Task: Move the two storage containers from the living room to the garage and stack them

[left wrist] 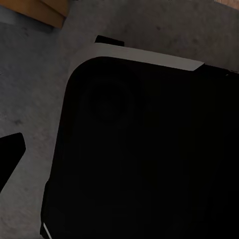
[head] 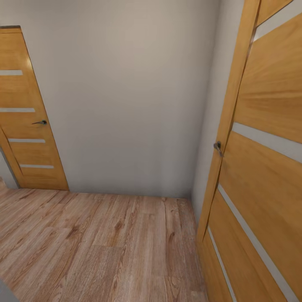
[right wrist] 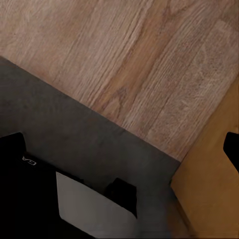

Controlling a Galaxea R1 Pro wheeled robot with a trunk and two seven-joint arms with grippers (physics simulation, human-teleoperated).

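The two storage containers are out of view. In the left wrist view one dark fingertip [left wrist: 11,154] sits at the picture's edge; the other is lost against my black base [left wrist: 149,149]. My left gripper [left wrist: 119,154] looks open and holds nothing. In the right wrist view the fingertips [right wrist: 232,149] stand far apart at both edges, so my right gripper [right wrist: 122,149] is open and empty. Beneath both lies dark grey concrete-like floor [right wrist: 74,124], which meets wood planks [right wrist: 124,55] along a straight line.
In the head view a hallway with a wood-plank floor [head: 105,243] ends at a plain cream wall [head: 126,105]. A shut wooden door [head: 29,126] stands at the left. A second wooden door [head: 264,167] with a handle [head: 217,147] stands close at the right.
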